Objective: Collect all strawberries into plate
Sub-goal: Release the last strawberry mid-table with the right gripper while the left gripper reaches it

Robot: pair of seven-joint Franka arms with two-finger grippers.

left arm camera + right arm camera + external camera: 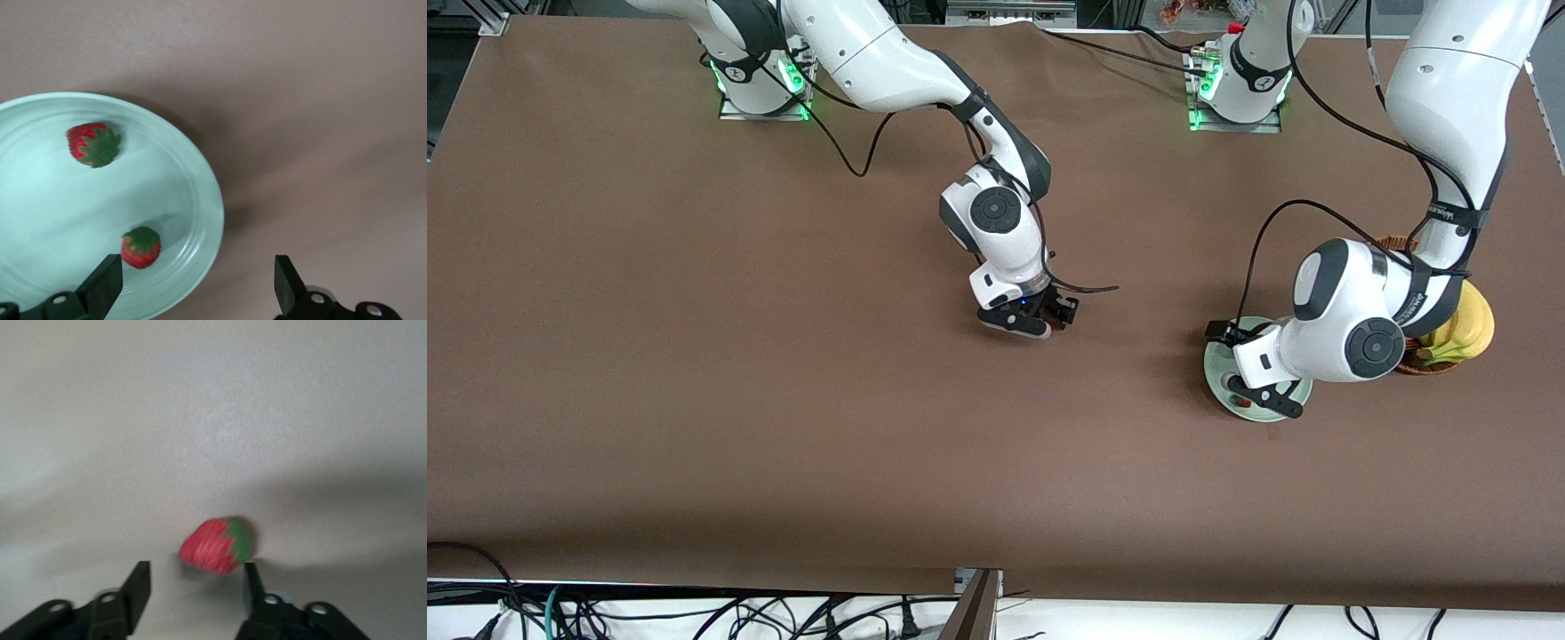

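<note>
The right gripper [193, 587] stands with jaws apart around the last strawberry [216, 545] on the bare middle of the brown table [694, 356], its leafy end toward one finger. The left gripper [193, 283] hangs released over the plate's [200, 200] rim, two strawberries [93, 143] inside, a fruit basket [1449, 360] alongside.

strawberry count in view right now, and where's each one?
3. Two strawberries lie on the plate, under the open left gripper. The third strawberry is on the table mid-table, between the open fingers of the right gripper. None seem hidden.
</note>
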